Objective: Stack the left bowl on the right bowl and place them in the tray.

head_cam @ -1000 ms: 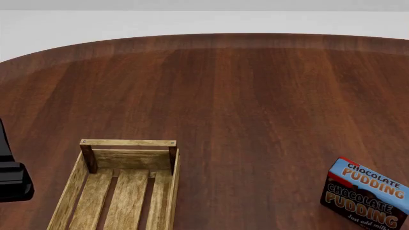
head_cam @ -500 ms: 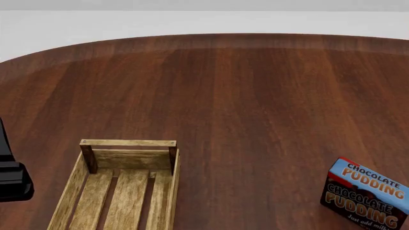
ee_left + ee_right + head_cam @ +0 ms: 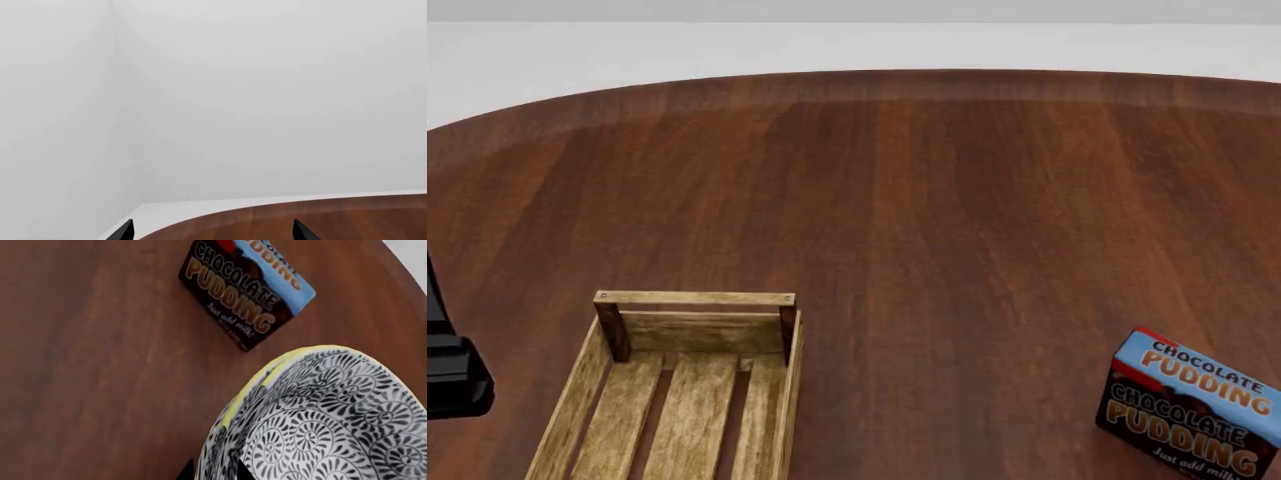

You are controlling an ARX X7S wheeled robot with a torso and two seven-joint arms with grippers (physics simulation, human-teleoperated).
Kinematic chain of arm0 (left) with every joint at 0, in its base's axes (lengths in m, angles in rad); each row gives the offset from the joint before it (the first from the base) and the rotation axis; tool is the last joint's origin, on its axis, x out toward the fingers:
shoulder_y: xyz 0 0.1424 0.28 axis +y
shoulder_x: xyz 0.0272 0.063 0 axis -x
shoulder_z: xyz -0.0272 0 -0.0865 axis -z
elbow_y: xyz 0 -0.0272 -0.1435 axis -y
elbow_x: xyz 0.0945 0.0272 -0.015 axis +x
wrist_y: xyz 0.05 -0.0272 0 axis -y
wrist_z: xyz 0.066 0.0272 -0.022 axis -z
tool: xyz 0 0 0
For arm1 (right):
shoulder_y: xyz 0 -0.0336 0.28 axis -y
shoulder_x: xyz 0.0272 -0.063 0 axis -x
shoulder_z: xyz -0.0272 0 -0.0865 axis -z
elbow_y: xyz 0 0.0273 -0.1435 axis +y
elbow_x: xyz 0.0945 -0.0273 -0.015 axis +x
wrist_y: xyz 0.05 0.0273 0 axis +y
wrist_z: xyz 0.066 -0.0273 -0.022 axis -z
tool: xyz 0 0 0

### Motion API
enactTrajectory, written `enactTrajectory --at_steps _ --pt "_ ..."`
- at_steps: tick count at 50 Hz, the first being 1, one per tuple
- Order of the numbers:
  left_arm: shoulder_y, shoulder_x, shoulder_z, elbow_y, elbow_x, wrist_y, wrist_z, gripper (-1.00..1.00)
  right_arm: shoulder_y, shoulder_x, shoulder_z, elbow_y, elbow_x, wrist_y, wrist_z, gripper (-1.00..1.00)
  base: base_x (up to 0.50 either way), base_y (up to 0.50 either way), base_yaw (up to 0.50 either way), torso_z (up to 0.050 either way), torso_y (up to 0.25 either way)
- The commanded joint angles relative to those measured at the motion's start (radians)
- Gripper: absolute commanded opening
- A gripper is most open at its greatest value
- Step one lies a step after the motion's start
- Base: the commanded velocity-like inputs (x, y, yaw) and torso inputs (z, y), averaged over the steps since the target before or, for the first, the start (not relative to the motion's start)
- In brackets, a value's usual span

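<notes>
1. right fingers (image 3: 212,473) pinched the rim of the stacked bowls (image 3: 320,420): two nested rims showed, b&w swirl pattern w/ a yellow edge, held tilted above the bench (image 3: 100,365), clear of it.
2. left fingers (image 3: 212,231) were spread apart, holding nothing, aimed past the bench edge at blank wall; only the two tips showed.
3. tray (image 3: 681,390) lay on the bench at the head view's lower left, slats bare, long axis running toward/away from the robot, near end cut off by the frame.
4. pudding box (image 3: 1188,410) sat well apart from the tray, over on the right; in the right wrist view it lay just beyond the bowls.
5. key relation, my read: bowls were on the right side by the box, out of the head view, so tray lay to their left. right arm would need to carry leftward and set down between the end bars.
6. left arm (image 3: 447,375) was nearer the tray but empty.
</notes>
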Motion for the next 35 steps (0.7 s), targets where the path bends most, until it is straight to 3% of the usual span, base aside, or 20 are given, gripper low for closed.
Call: enactTrajectory --at_steps 1,9,11,17,20,25,35 --pt "0.012 -0.003 -0.012 -0.003 -0.006 0.014 -0.001 1.0 0.09 0.038 -0.056 -0.157 -0.056 0.138 -0.094 -1.0 0.0 0.0 0.0 0.0 0.0" --pt "0.025 -0.015 -0.041 0.017 -0.018 -0.002 -0.002 1.0 0.216 0.072 -0.154 -0.203 -0.028 0.234 -0.08 -1.0 0.0 0.0 0.0 0.0 0.0" --pt "0.028 -0.015 -0.045 0.019 -0.019 -0.002 -0.003 1.0 0.253 0.092 -0.161 -0.199 0.063 0.235 -0.026 -1.0 0.0 0.0 0.0 0.0 0.0" --pt "0.039 -0.017 -0.062 0.016 -0.024 0.008 -0.004 1.0 0.509 0.238 -0.2 -0.107 0.913 0.234 0.589 -1.0 0.0 0.0 0.0 0.0 0.002" --pt "0.042 -0.017 -0.064 0.009 -0.024 0.01 -0.006 1.0 0.598 0.256 -0.256 -0.07 1.061 0.23 0.701 -1.0 0.0 0.0 0.0 0.0 0.0" --pt "0.03 -0.021 -0.08 0.022 -0.036 -0.017 -0.008 1.0 0.736 0.238 -0.349 -0.028 1.133 0.219 0.714 -1.0 0.0 0.0 0.0 0.0 0.0" --pt "0.034 -0.023 -0.099 0.028 -0.046 -0.026 -0.013 1.0 0.969 0.163 -0.573 0.07 1.042 0.185 0.541 -1.0 0.0 0.0 0.0 0.0 0.001"
